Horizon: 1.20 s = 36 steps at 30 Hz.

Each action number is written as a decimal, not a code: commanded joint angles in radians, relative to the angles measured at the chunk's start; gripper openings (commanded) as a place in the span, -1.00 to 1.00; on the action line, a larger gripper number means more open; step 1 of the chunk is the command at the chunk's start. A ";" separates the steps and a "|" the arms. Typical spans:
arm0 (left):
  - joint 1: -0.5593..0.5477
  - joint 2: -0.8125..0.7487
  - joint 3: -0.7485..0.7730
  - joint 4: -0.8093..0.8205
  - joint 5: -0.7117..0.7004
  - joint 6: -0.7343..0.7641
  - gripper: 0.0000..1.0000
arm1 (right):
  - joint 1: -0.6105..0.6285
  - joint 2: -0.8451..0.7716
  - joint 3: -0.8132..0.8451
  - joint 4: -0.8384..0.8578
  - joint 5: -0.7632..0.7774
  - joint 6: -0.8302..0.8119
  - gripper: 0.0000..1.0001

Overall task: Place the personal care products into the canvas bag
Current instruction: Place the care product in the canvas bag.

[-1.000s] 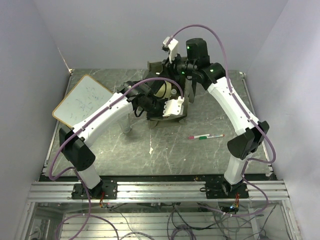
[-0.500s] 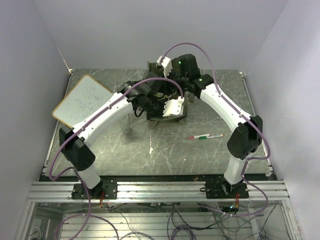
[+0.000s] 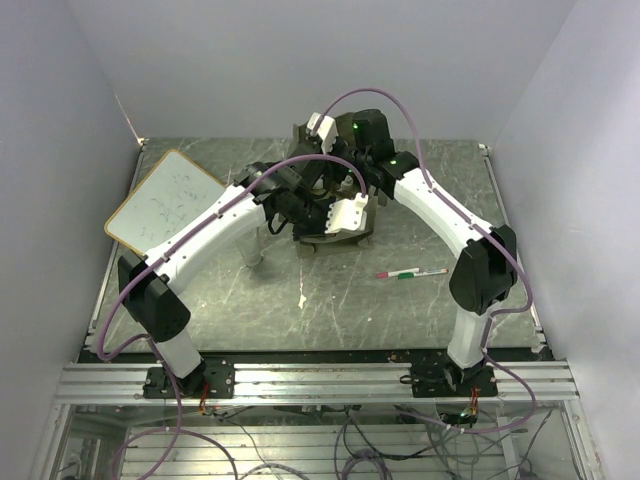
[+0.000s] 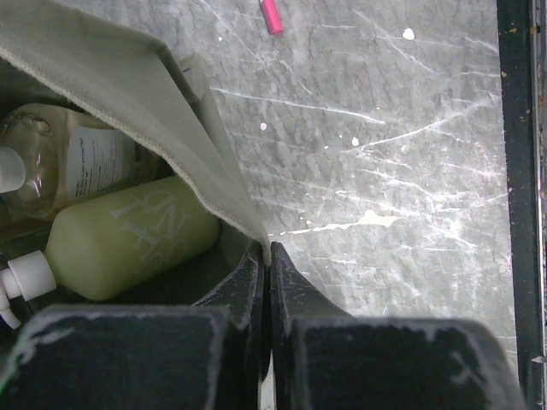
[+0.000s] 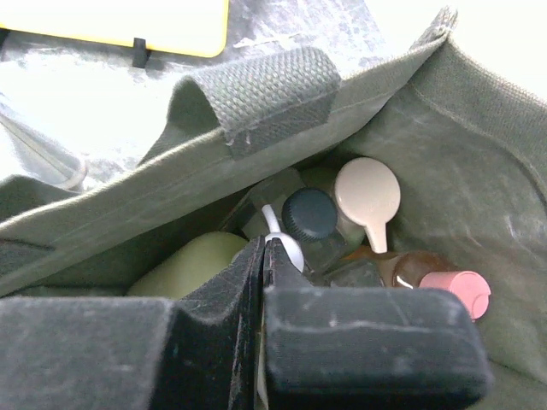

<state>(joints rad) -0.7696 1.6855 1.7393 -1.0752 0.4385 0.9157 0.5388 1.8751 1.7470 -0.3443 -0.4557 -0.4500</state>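
The olive canvas bag [image 3: 345, 240] stands at the table's middle back, mostly hidden under both wrists. My left gripper [image 4: 268, 248] is shut on the bag's rim [image 4: 154, 111], and the fabric edge runs in between its fingertips. Inside the bag lie a yellow-green bottle [image 4: 128, 239] with a white cap [image 4: 30, 273] and a clear bottle [image 4: 77, 162]. My right gripper [image 5: 265, 243] hangs shut over the bag's open mouth with nothing in it. Below it I see a black lid [image 5: 309, 213], a cream pump top [image 5: 367, 192], a pink-capped amber bottle [image 5: 457, 290] and a yellow-green bottle [image 5: 184, 265].
A red-and-white pen [image 3: 412, 272] and a green-and-white pen lie on the table right of the bag. The wood-framed whiteboard [image 3: 165, 200] lies at the left. A small white mark [image 3: 302, 297] is on the table in front of the bag. A bag handle [image 5: 265, 90] arches over the left wall.
The right arm has come down and in over the bag's mouth, and its jaws have shut. The left arm holds still on the rim.
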 commanded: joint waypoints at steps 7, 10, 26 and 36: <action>-0.012 -0.077 -0.001 -0.053 0.084 -0.017 -0.86 | 0.004 0.032 0.025 -0.010 -0.014 -0.062 -1.00; -0.012 -0.081 -0.010 -0.056 0.080 -0.011 -0.86 | 0.002 0.024 0.047 -0.060 -0.049 -0.063 -1.00; -0.002 -0.085 -0.041 -0.069 0.098 0.009 -0.86 | -0.011 0.037 0.071 -0.085 -0.088 0.215 -0.10; 0.003 -0.086 -0.043 -0.066 0.112 0.010 -0.86 | -0.011 0.115 0.129 -0.078 0.047 0.297 0.26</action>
<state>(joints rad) -0.7601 1.6535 1.6966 -1.0756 0.4507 0.9325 0.5312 1.9594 1.8484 -0.4431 -0.4801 -0.2123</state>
